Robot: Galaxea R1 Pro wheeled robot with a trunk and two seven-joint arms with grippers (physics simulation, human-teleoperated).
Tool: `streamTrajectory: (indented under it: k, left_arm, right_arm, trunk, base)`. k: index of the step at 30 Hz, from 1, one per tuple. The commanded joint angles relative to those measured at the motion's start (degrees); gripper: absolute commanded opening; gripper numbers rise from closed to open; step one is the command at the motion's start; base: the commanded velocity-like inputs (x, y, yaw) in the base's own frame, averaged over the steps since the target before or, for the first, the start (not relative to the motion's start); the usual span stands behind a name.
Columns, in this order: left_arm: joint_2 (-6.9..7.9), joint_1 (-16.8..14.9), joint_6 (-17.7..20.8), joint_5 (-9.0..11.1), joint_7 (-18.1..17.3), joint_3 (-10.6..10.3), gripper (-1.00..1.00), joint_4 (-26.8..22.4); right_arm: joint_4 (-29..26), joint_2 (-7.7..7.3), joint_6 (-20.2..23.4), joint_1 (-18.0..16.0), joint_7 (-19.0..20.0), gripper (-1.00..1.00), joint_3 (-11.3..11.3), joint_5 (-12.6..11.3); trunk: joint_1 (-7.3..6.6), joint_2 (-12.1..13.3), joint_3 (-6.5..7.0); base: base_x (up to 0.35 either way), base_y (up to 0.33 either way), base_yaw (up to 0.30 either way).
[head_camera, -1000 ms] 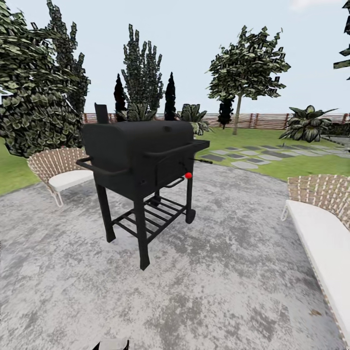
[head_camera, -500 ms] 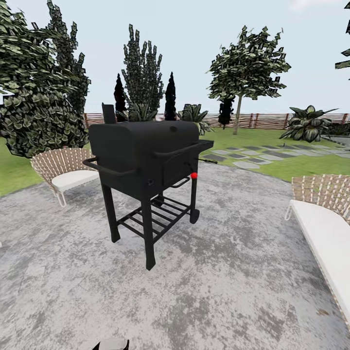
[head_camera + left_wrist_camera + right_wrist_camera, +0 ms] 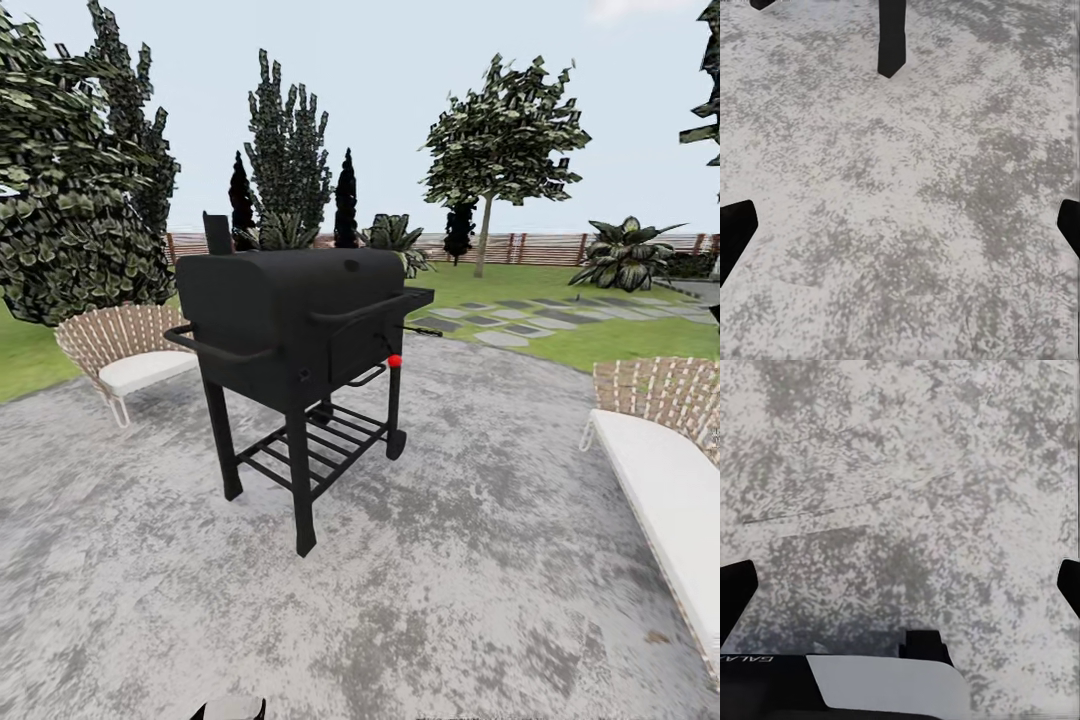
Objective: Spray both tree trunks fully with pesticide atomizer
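Head view: a black barbecue grill (image 3: 300,330) is seen standing on a grey stone patio (image 3: 450,580), with a wicker chair (image 3: 125,355) beside it and a white-cushioned bench (image 3: 665,480) at the right edge. Beyond the lawn (image 3: 520,280), a tree (image 3: 500,140) with a bare trunk (image 3: 483,240) is seen before the fence (image 3: 540,247).

Left wrist view: the left gripper (image 3: 900,225) is held over bare patio; its jaws are spread wide, nothing between them. One grill leg (image 3: 891,37) is seen ahead.

Right wrist view: the right gripper (image 3: 900,581) is likewise released and empty over paving.

Atomizer: not made out in these pictures; possibly hidden behind the grill.

Step in hand: judged to be travel and search, with nothing picked up yet.

Next move: the atomizer must be located on the floor and approached before any grasp.
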Motion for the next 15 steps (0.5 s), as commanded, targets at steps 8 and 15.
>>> streamTrajectory:
  k: [8,15]
  left_arm:
    - [0.0,0.0,0.0,0.0,0.0,-0.01,1.0,0.0]
    - [0.0,0.0,0.0,0.01,0.0,0.0,1.0,0.0]
  right_arm:
    - [-0.03,-0.02,0.0,0.0,0.01,1.0,-0.11,-0.18]
    - [-0.12,-0.08,0.0,0.0,0.07,1.0,-0.21,-0.2]
  trunk:
    - [0.0,0.0,0.0]
    - [0.0,0.0,0.0]
  base:
    - [0.0,0.0,-0.263]
    - [0.0,0.0,-0.274]
